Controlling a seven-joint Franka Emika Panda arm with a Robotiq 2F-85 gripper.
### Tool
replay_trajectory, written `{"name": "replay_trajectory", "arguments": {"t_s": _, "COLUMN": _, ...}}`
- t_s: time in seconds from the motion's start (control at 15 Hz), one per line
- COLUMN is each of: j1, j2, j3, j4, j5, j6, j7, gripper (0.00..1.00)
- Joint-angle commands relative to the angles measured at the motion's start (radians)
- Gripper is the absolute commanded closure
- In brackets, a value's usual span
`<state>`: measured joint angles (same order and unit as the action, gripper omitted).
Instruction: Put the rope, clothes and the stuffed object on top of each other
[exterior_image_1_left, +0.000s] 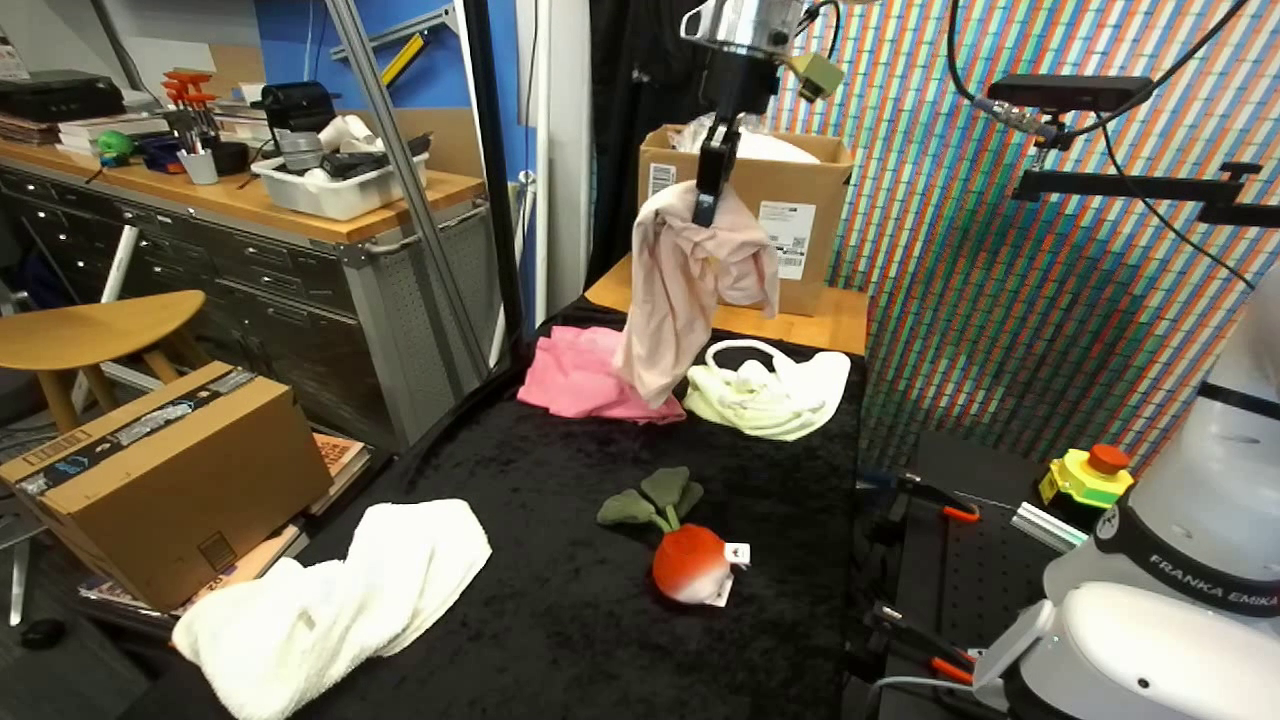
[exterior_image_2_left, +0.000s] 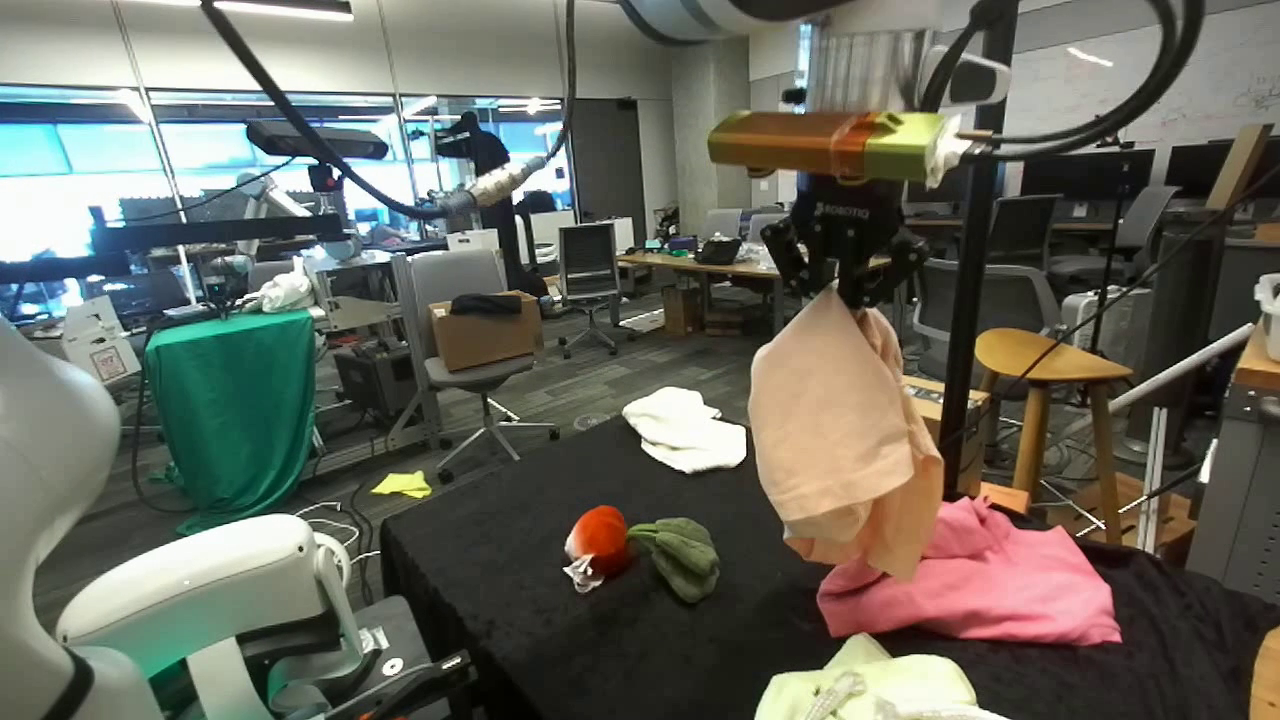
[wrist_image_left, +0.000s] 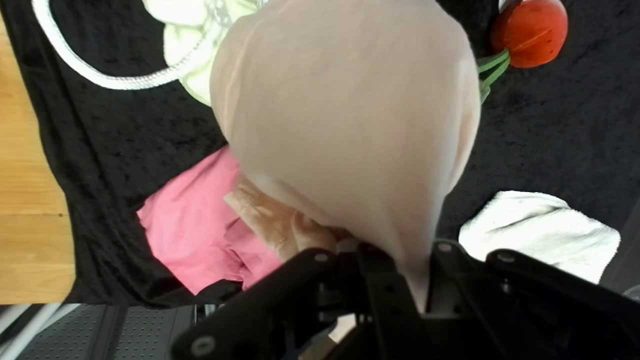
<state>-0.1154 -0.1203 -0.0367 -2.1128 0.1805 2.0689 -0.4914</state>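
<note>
Where the black-covered bench carries most of the task's things, a cardboard box stands behind it in an exterior view, with white material showing at its top. Above the bench, the peach cloth hangs from the end effector. Its fingers are drawn nearly together and pinch the cloth near its top, so that fabric falls in folds to both sides of the grip, one side trailing lower. The lowest part of the peach cloth overlaps the pink cloth in both exterior views; whether the two touch cannot be told. The pink cloth lies on the bench in loose folds. The white cloth lies crumpled at the bench's edge, well apart from the other cloths. The pale yellow-green cloth sits bunched on the bench near the pink one. The rope rests partly on this pale cloth, with a loop that curves out past it over the black cover. The stuffed object, red-orange shading to white, with dark green leaves, lies on the bench apart from the cloths. Small white tags stick out at its white end.
</note>
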Motion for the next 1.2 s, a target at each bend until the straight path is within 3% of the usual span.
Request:
{"name": "replay_trajectory", "arguments": {"t_s": 0.0, "j1": 0.003, "j2": -0.101, "j3": -0.077, "j4": 0.008, "j5": 0.011, "j6": -0.138, "j7": -0.016, "gripper": 0.97}}
{"name": "replay_trajectory", "arguments": {"t_s": 0.53, "j1": -0.008, "j2": -0.167, "j3": -0.17, "j4": -0.011, "j5": -0.026, "j6": -0.359, "j7": 0.002, "gripper": 0.97}}
{"name": "replay_trajectory", "arguments": {"t_s": 1.13, "j1": -0.049, "j2": -0.068, "j3": -0.222, "j4": -0.024, "j5": -0.028, "j6": -0.309, "j7": 0.043, "gripper": 0.97}}
